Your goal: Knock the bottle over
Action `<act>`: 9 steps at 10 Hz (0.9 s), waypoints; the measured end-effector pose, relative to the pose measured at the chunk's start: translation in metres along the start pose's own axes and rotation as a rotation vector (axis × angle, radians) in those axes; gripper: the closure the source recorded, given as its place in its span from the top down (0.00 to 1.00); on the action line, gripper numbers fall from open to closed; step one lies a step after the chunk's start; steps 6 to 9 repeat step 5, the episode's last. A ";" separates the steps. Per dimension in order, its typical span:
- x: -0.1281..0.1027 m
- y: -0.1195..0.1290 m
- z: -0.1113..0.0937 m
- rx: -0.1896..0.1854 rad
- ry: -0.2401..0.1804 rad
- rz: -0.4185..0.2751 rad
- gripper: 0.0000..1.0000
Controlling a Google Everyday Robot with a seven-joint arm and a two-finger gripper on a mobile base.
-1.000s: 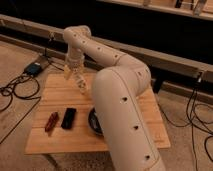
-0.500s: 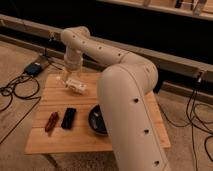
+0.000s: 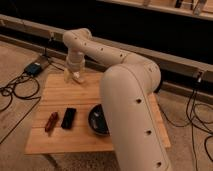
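The wooden table [image 3: 55,142] stands in the middle of the camera view. My gripper [image 3: 74,76] hangs from the white arm [image 3: 95,50] well above the table's back left part. A faint pale slim shape [image 3: 67,75] right against the gripper's left side looks like the bottle. It is about as tall as the gripper and hard to separate from the wood. I cannot tell whether it stands upright or tilts, or whether the gripper touches it.
A red elongated object [image 3: 51,121] and a flat black rectangle [image 3: 68,118] lie at the table's front left. A dark bowl [image 3: 98,120] sits beside them, partly behind my thick arm link [image 3: 132,110]. Cables [image 3: 15,92] and a blue box [image 3: 34,68] lie on the floor at left.
The gripper has moved a little toward the table's back left. The thick arm link has shifted slightly across the right side of the table.
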State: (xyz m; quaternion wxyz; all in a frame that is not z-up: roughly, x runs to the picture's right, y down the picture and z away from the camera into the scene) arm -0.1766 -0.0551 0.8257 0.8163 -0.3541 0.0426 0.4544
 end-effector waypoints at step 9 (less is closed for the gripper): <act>0.000 0.001 0.000 0.000 0.000 -0.002 0.65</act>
